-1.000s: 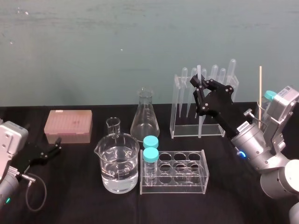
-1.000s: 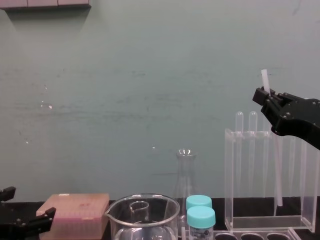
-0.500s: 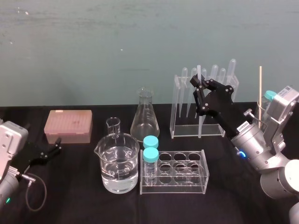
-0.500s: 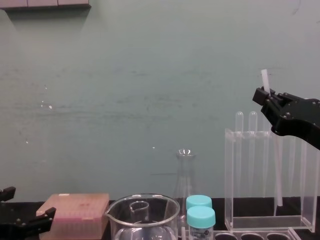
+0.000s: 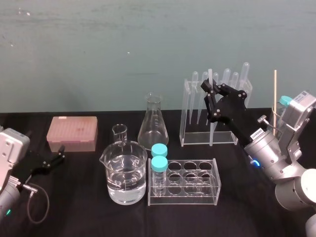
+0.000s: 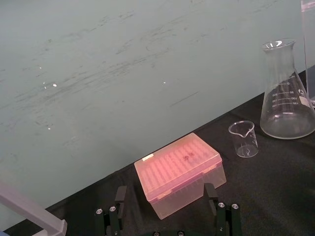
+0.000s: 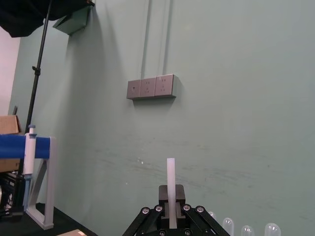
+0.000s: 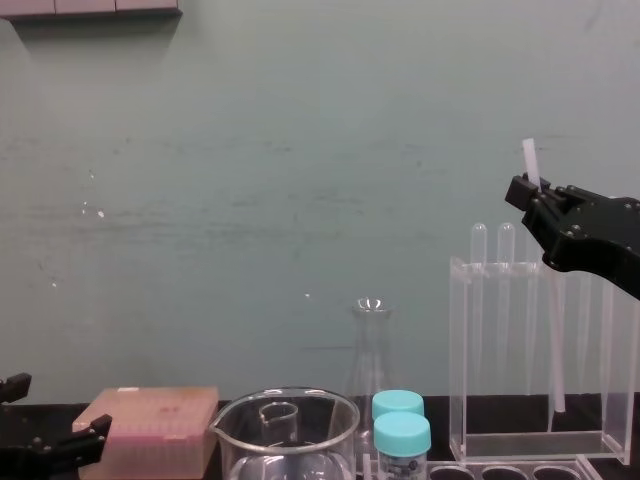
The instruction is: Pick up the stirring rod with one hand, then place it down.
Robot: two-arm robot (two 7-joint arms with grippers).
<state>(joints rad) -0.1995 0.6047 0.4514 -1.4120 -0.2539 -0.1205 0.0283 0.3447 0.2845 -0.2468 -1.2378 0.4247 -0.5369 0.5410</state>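
The stirring rod [image 5: 212, 132] is a thin translucent-white stick standing upright at the clear rack [image 5: 190, 140] at the back right. My right gripper [image 5: 208, 89] is shut on it near its top, and a short stub sticks up above the fingers [image 7: 171, 179]. In the chest view the stirring rod [image 8: 553, 340] hangs down from the right gripper [image 8: 527, 192], and its lower end sits a little above the rack's base [image 8: 530, 443]. My left gripper [image 5: 58, 154] rests open on the table at the far left, close to a pink tip box [image 6: 179, 169].
Bulb-topped pipettes [image 5: 245, 74] stand in the clear rack. A conical flask [image 5: 153, 126], a small beaker [image 5: 119, 133], a large beaker of water [image 5: 126, 173] and a tube rack with two blue-capped vials [image 5: 159, 165] fill the table's middle. A wooden stick [image 5: 275, 96] stands at the far right.
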